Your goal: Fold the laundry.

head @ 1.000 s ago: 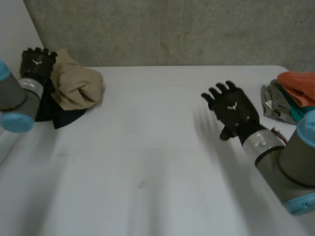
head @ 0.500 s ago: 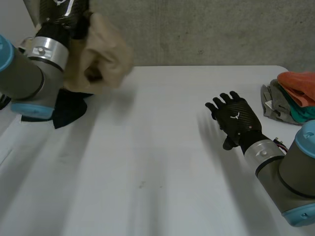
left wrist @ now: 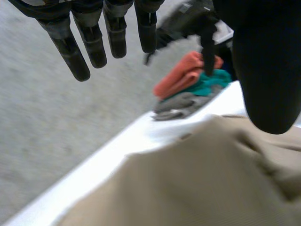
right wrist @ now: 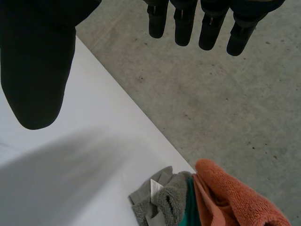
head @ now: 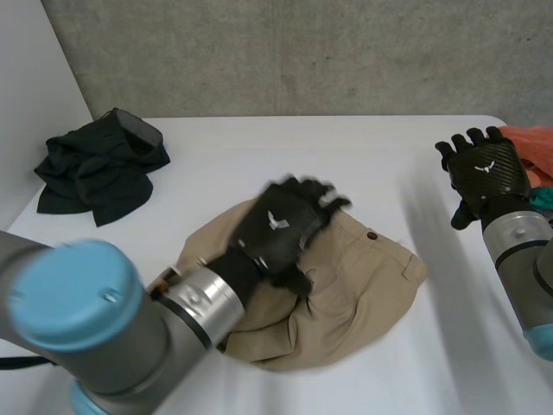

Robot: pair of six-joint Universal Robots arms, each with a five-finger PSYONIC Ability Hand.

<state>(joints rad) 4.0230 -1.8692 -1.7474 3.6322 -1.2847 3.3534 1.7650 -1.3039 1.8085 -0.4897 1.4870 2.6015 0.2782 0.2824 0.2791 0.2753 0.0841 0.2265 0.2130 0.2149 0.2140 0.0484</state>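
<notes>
Your left hand [head: 281, 229] was over the middle of the tan trousers [head: 363, 285], which lay crumpled on the white table [head: 259, 147], near its front edge. The fingers [left wrist: 77, 56] were straight and spread, the thumb out, gripping nothing. I could not tell whether the palm touched the cloth. Your right hand [head: 486, 171] was at the table's right side, just beside the stack of orange, teal and grey towels [right wrist: 221, 197], fingers likewise straight and empty. A black garment [head: 99, 169] lay bunched at the far left corner.
</notes>
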